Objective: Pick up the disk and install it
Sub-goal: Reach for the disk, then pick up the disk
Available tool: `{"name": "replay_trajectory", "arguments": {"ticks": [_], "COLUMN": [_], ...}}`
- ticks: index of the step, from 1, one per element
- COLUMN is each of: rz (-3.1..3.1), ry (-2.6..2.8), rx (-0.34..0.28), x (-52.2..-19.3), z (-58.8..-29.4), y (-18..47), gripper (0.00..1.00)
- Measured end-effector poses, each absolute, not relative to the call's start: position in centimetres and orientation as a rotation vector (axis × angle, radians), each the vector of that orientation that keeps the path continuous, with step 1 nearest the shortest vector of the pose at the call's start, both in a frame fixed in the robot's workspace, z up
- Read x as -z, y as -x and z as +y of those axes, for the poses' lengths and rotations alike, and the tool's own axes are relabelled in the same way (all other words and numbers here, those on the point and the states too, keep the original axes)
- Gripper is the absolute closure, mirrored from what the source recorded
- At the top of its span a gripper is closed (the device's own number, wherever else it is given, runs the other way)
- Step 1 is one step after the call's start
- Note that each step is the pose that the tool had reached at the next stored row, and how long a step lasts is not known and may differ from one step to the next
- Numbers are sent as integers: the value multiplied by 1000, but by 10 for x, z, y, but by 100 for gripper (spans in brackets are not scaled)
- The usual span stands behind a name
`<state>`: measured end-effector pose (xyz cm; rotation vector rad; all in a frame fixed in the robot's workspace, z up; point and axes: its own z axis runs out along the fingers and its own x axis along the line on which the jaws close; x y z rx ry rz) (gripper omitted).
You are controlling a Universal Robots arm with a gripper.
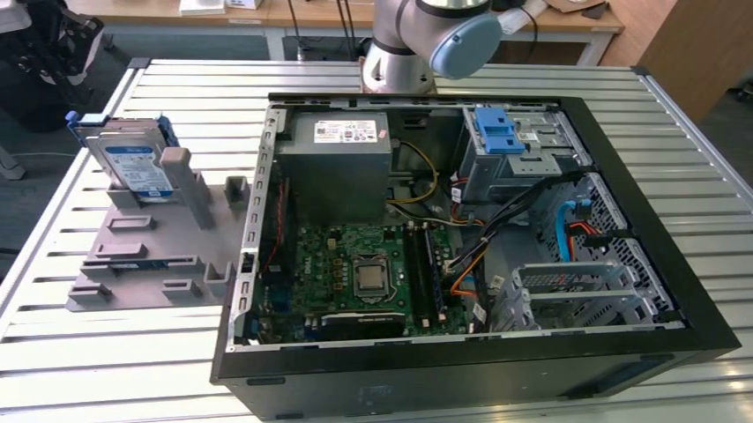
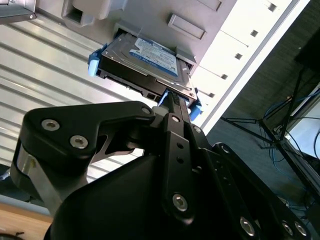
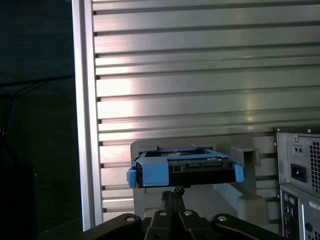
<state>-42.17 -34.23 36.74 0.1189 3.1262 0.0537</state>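
So the biggest thing here is the slatted metal surface (image 1: 176, 370), and sitting on it, filling the middle and the exterior view's right, is an open PC case (image 1: 471, 379) lying on its side. Inside you can see the grey power supply (image 1: 339, 167) towards the top, the green motherboard (image 1: 365, 273) below it, and a drive cage with a blue latch (image 1: 509, 132) at upper right. The arm (image 1: 436, 35) pokes in at the top centre of the frame, behind the case.

On the exterior view's left there's a grey rack (image 1: 141, 256) with slots. The disk (image 1: 132, 159) stands upright on edge in the back of it, label facing out, blue carrier round it. It stands alone there with nothing gripping it.

Both wrist views look along the hand (image 2: 171, 97) at the disk (image 2: 150, 60). In the first wrist view the hand (image 3: 172, 191) lines up with the middle of the disk's (image 3: 185, 170) near edge. The hand looks clenched, tips pressed together with nothing between them. I reckon it's apart from the disk, not touching, going by the exterior view.

Progress-wise: basically zero as far as I can see. The disk is still parked in the rack, not picked up and not in the case. Both the pick-up and the install are still left.
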Motion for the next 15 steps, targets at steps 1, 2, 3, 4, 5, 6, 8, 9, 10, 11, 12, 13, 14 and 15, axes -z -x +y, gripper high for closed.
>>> {"name": "replay_trajectory", "arguments": {"ticks": [1,2,3,4,5,6,8,9,10,11,12,13,14,15], "rz": [3126,3126,3126,3126,3126,3126,3126,3126,3127,3128,3128,3129,3130,3130], "ry": [-119,-119,-119,-119,-119,-119,-118,-114,-104,-86,-61,-32,-3,25], "rx": [-54,-54,-54,-54,-54,-54,-54,-54,-54,-54,-54,-54,-54,-55], "x": [-367,-367,-367,-367,-367,-367,-367,-367,-367,-367,-367,-367,-367,-367], "z": [-342,-342,-342,-342,-342,-342,-342,-342,-342,-342,-342,-342,-342,-342], "y": [422,422,422,422,422,422,422,422,422,422,422,422,422,422], "gripper": [89,89,89,89,89,89,89,89,89,89,89,89,89,89]}}
